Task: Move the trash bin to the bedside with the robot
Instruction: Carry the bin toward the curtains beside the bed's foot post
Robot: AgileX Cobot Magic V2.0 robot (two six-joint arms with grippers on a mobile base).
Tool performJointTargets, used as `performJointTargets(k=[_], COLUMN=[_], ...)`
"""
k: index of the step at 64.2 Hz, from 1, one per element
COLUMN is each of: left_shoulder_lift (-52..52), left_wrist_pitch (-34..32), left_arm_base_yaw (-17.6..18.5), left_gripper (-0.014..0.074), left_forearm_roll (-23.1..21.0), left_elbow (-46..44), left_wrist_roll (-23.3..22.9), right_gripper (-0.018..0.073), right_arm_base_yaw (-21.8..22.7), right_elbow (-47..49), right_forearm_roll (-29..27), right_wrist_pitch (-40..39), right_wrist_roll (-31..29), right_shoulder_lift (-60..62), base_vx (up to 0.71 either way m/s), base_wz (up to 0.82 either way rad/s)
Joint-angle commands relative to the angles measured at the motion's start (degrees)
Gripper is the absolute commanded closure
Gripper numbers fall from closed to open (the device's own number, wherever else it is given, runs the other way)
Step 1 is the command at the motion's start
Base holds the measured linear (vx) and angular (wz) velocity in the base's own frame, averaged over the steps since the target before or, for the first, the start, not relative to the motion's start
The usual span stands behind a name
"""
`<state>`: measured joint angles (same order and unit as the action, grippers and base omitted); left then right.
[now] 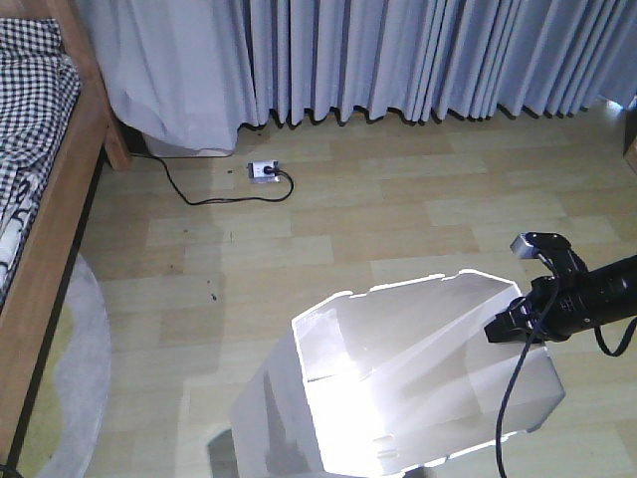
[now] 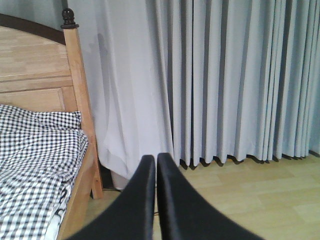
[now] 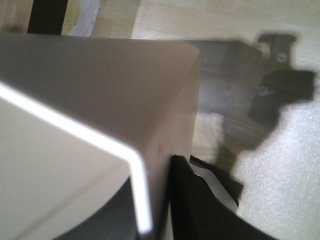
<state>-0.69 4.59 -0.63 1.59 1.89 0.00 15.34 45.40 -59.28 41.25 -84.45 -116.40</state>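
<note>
A tall white plastic trash bin (image 1: pixel 398 368) is seen low in the front view, over the light wooden floor (image 1: pixel 348 219). It is tilted, and its open top is turned up. It cannot be told if its bottom is touching the floor. The rim on its right side is held by the right tool (image 1: pixel 513 321) on the thin black arm. In the right wrist view, the thin bin wall (image 3: pixel 75 100) is pinched tight, with one black finger (image 3: pixel 192 200) pressed on its outside. The bed with a light-brown wooden frame and black-and-white checked bedding (image 1: pixel 60 199) is found far to the left, well apart from the trash bin. A grey round rug (image 1: pixel 85 368) is laid beside the bed. The left tool (image 2: pixel 155 160) is closed, with nothing held in it, and it is pointed at the long grey curtains (image 2: pixel 225 75). A small white power strip (image 1: pixel 263 172) with a black cable (image 1: pixel 184 189) is laid on the floor near the curtains.
</note>
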Motion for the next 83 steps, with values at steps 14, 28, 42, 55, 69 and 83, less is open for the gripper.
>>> performJointTargets(k=[14,28,42,55,69,83], left_shoulder_lift=[-0.9,-0.9,-0.9,-0.9,-0.9,-0.9], left_wrist_pitch=[-4.3,-4.3,-4.3,-4.3,-4.3,-4.3], left_arm_base_yaw=[0.4,0.4,0.4,0.4,0.4,0.4], left_gripper=[0.0603,0.0603,0.0603,0.0603,0.0603,0.0603], left_forearm_roll=[-0.5,-0.5,-0.5,-0.5,-0.5,-0.5], left_elbow=[0.7,0.7,0.7,0.7,0.7,0.7], left_wrist_roll=[-0.8,-0.8,-0.8,-0.8,-0.8,-0.8], right_gripper=[0.0563,0.0563,0.0563,0.0563,0.0563,0.0563], right_arm_base_yaw=[0.2,0.2,0.2,0.2,0.2,0.2], right_elbow=[0.8,0.8,0.8,0.8,0.8,0.8], right_forearm_roll=[-5.6,-5.6,-5.6,-5.6,-5.6,-5.6], right_wrist_pitch=[12.1,12.1,12.1,12.1,12.3,12.3], right_wrist_roll=[1.3,1.3,1.3,1.3,1.3,1.3], right_shoulder_lift=[3.4,3.4,3.4,3.4,3.4,3.4], base_vx=[0.23,0.23,0.23,0.22,0.21,0.17], base_wz=[0.01,0.05,0.07,0.07,0.05,0.04])
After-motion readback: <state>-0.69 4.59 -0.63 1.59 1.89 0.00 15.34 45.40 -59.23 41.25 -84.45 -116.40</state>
